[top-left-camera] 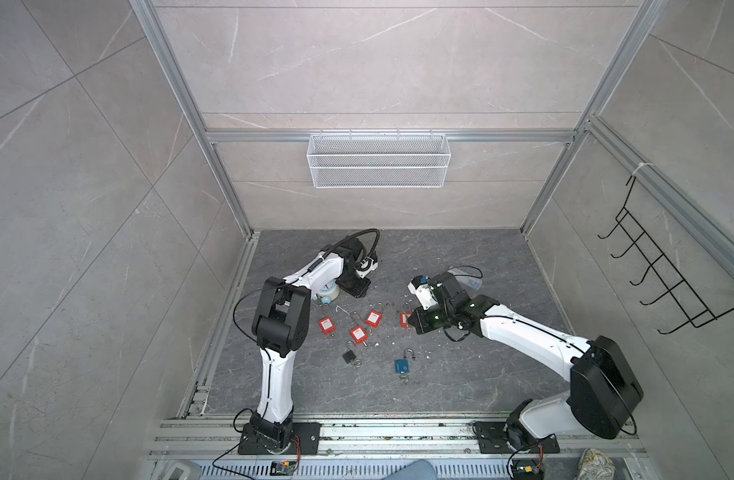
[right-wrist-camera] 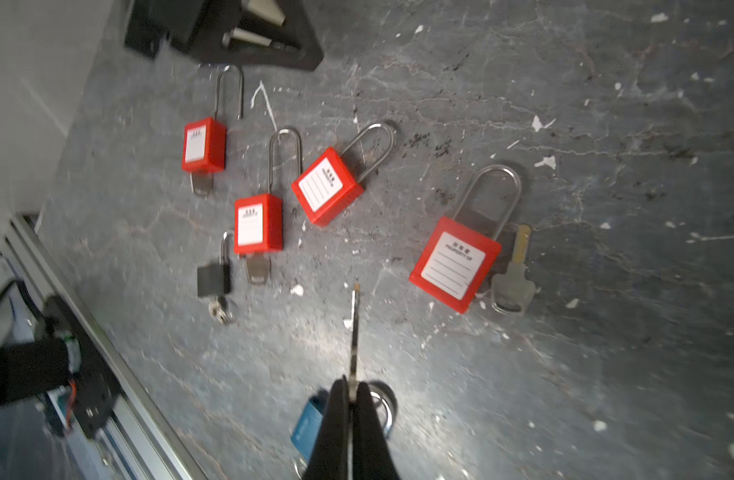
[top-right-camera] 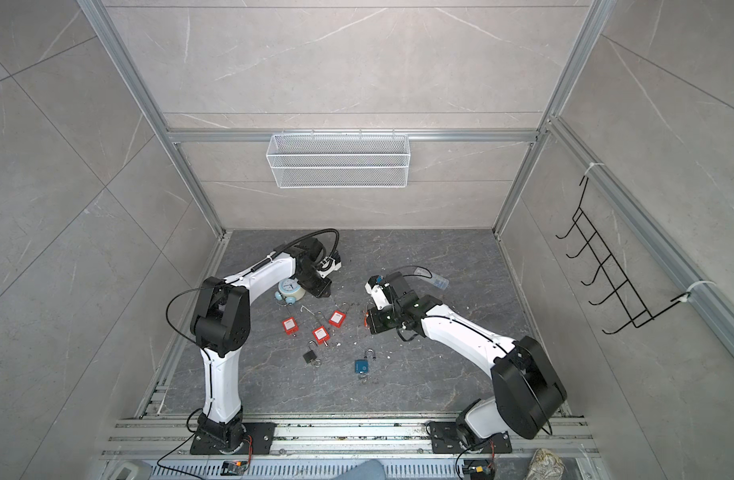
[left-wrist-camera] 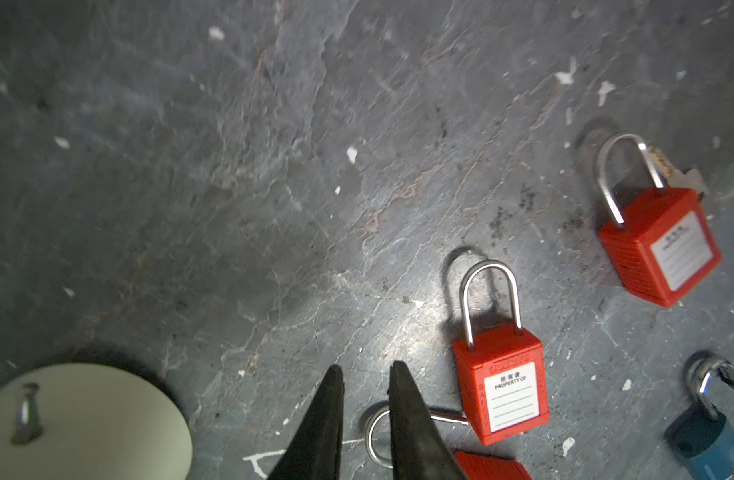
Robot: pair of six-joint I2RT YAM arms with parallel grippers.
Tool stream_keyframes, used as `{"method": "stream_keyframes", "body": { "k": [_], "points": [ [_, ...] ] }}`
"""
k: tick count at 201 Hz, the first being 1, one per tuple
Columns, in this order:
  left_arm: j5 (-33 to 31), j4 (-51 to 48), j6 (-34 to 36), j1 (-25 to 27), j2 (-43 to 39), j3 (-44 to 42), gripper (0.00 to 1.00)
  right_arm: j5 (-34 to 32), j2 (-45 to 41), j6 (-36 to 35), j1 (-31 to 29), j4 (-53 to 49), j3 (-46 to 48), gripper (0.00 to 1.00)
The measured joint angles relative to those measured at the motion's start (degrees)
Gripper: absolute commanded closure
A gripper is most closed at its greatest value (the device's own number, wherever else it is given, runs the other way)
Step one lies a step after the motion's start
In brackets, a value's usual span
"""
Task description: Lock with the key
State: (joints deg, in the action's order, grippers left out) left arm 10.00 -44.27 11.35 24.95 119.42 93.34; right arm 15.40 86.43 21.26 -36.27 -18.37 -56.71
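Little of the task appears done. The right tool [right-wrist-camera: 352, 384] is clenched on a key [right-wrist-camera: 355, 328], whose blade sticks out forward, but the key is in no lock yet. Inserting and turning it is left; which lock it fits cannot be told.

The key hangs low over the dark table [top-left-camera: 481, 374], close to the rightmost red padlock [right-wrist-camera: 454, 264], which has a loose second key [right-wrist-camera: 512, 274] just beside it. Three more red padlocks [right-wrist-camera: 328, 191] lie to the left, and a blue padlock [top-left-camera: 402, 365] lies nearer.

The right arm stretches from the near right toward the middle, wrist low, pointing left. The left arm has its elbow raised and its wrist bent down. The left tool [left-wrist-camera: 366, 368], its fingers slightly apart and empty, hovers beside an alarm clock [top-left-camera: 328, 293].
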Motion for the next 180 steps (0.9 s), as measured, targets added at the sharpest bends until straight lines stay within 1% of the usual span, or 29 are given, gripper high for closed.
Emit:
{"method": "stream_keyframes", "body": {
  "k": [37, 68, 112, 180],
  "points": [
    [-2.6, 0.7, -6.0, 1.3, 0.0, -3.3, 0.77, -1.9, 5.6, 10.4, -1.2, 5.0, -1.1, 1.0],
    [-3.9, 1.1, -8.9, 2.6, 0.0, -4.2, 0.77, -2.8, 8.7, 15.2, -1.6, 6.9, -1.1, 1.0],
    [-4.2, 0.9, -11.3, 4.6, 0.0, -6.4, 0.77, -4.3, 9.2, 17.8, -1.8, 8.3, -1.1, 1.0],
    [-3.6, 1.1, -14.2, 6.0, -1.0, -8.0, 0.77, -6.0, 9.2, 18.3, -1.8, 9.0, -1.0, 1.0]
  ]
}}
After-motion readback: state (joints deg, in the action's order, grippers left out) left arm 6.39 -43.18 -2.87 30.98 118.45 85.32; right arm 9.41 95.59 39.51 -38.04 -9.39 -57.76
